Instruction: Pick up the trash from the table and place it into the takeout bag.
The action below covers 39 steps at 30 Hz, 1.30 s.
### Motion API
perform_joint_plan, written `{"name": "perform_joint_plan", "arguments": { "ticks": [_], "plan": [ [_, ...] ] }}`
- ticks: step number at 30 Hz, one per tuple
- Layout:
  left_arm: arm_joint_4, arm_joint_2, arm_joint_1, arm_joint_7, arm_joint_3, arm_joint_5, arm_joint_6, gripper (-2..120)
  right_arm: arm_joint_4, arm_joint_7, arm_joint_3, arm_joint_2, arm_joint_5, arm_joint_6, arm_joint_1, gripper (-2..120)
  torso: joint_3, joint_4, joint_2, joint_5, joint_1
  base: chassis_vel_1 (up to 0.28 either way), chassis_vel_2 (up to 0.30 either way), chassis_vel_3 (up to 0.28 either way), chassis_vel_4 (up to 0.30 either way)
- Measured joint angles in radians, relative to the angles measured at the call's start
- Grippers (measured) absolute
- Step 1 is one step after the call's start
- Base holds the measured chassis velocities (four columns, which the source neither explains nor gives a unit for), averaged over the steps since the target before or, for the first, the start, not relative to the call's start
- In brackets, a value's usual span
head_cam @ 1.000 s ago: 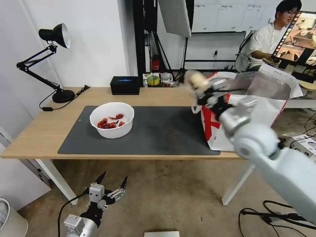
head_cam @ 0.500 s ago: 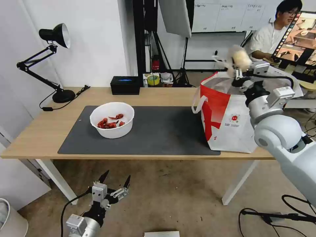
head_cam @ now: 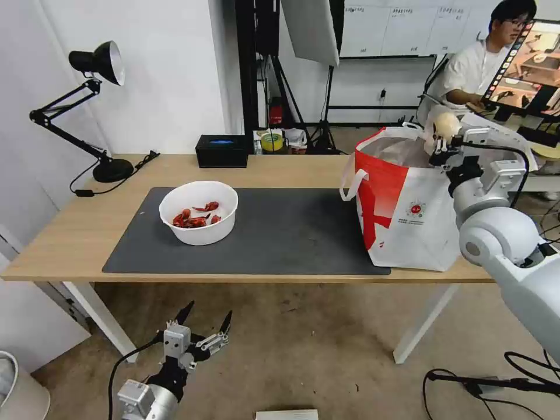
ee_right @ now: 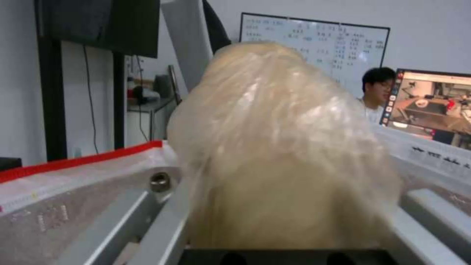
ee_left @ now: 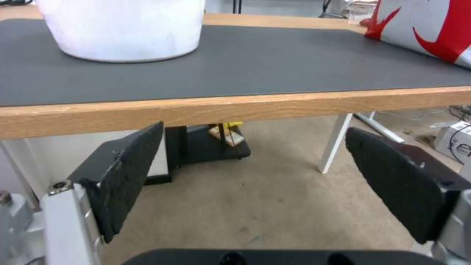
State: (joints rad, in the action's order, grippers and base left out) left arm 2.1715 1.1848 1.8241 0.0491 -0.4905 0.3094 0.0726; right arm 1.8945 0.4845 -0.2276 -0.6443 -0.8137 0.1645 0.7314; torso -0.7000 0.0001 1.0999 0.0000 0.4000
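Note:
My right gripper (head_cam: 444,140) is opening to let go of the tan round lump (head_cam: 447,123) just above the open mouth of the takeout bag (head_cam: 408,204), which stands at the table's right end. In the right wrist view the lump (ee_right: 284,147) sits between grey fingers (ee_right: 123,221), with the bag's red rim (ee_right: 78,158) and foil lining behind. A white bowl (head_cam: 198,213) of red shells rests on the dark mat (head_cam: 291,233). My left gripper (head_cam: 201,329) hangs open below the table's front edge (ee_left: 235,110), under the bowl (ee_left: 123,29).
A black desk lamp (head_cam: 96,116) stands at the table's back left and a black box (head_cam: 221,150) at the back edge. White table legs (head_cam: 420,326) and floor cables (head_cam: 496,382) lie below at the right. A white bin (head_cam: 17,391) sits at the lower left.
My right arm carried the lump from left of the bag, up over its rim, then lowered it toward the bag's mouth. The left arm barely moved.

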Motion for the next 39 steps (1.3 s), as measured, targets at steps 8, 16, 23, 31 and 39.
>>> {"name": "perform_joint_plan", "arguments": {
  "ticks": [8, 16, 23, 31, 39],
  "plan": [
    [0.011, 0.003, 0.008, 0.000, 0.001, -0.001, 0.001, 100, 0.018, 0.005, -0.029, 0.016, 0.000, 0.016, 0.037, 53, 0.000, -0.0001, 0.000, 0.0000, 0.000, 0.000, 0.000, 0.000, 0.000],
    [0.031, 0.003, 0.020, 0.000, -0.007, -0.004, 0.001, 100, 0.027, 0.003, -0.033, 0.028, 0.000, 0.017, 0.048, 82, 0.000, -0.0001, 0.000, 0.0000, 0.000, 0.000, 0.000, 0.000, 0.000],
    [0.046, 0.004, 0.031, 0.000, -0.018, -0.005, 0.001, 100, 0.035, -0.001, -0.030, 0.034, -0.007, 0.017, 0.042, 100, 0.000, -0.0001, 0.000, 0.0000, 0.000, 0.000, 0.000, 0.000, 0.000],
    [0.057, 0.003, 0.039, 0.000, -0.027, -0.006, 0.001, 100, 0.107, -0.041, -0.024, 0.047, -0.076, -0.007, 0.039, 100, 0.000, -0.0001, 0.000, 0.0000, 0.000, 0.000, 0.000, 0.000, 0.000],
    [0.061, 0.011, 0.045, 0.000, -0.034, -0.007, 0.001, 100, 0.248, -0.149, -0.042, 0.058, -0.138, -0.046, 0.105, 100, 0.000, 0.0001, 0.000, -0.0002, 0.000, 0.000, 0.000, 0.000, 0.000]
  ]
}}
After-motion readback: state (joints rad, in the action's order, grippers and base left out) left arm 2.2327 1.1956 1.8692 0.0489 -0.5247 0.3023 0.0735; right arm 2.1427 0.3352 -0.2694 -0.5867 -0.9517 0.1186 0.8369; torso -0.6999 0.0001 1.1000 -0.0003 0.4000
